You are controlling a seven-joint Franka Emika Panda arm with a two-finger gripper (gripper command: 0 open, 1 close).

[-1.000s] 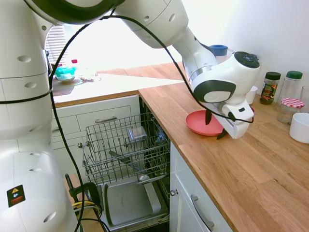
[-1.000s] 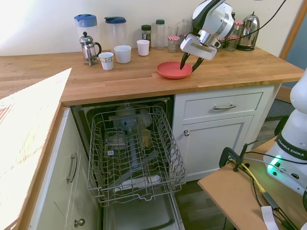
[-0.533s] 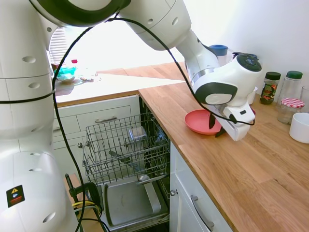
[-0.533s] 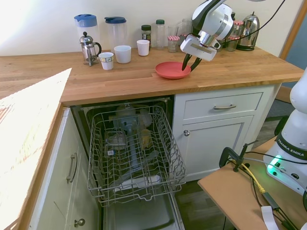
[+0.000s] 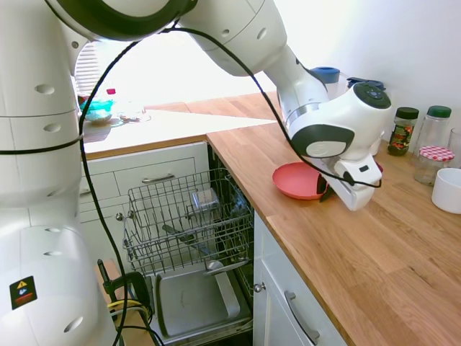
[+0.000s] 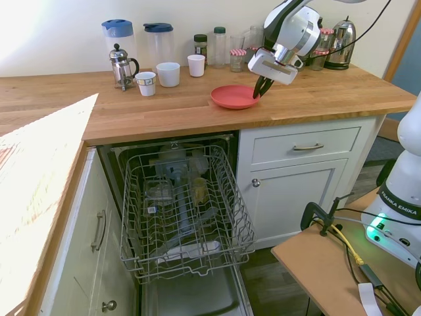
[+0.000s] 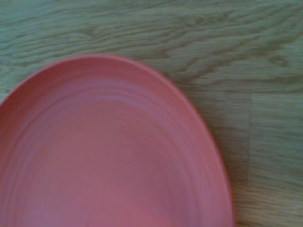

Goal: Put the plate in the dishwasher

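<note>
One plate [image 6: 234, 97], round w/ no long axis, face up, rim pinched by fingers [image 6: 258, 87].

"FRANKA EMIKA" — robot base [image 6: 399, 212]

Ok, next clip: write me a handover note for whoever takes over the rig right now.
Gripper: shut on the rim of the plate, on the side away from the dishwasher.
Plate: on the wooden counter, near its front edge, lying flat, to the right of the opening.
Dishwasher: door down, wire rack pulled out, a few items already in it.
Done: plate gripped.
Left: lift it, carry it over the rack, slot it in, let go.
</note>
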